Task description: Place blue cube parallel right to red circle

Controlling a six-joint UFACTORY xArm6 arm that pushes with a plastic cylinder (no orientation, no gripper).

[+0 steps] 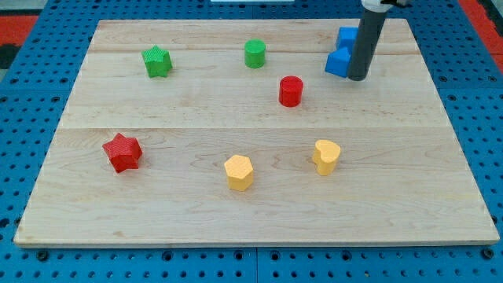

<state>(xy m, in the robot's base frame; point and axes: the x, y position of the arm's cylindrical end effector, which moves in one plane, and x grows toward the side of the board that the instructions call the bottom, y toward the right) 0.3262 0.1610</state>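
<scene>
The red circle, a short red cylinder, stands right of the board's centre, in its upper half. Two blue blocks sit at the view's top right, partly hidden by my rod: a blue cube and a blue triangle just below it. My tip rests on the board right against the blue triangle's right side. The blue cube is up and to the right of the red circle.
A green star is at upper left and a green cylinder at upper centre. A red star is at lower left. A yellow hexagon and a yellow heart lie in the lower half.
</scene>
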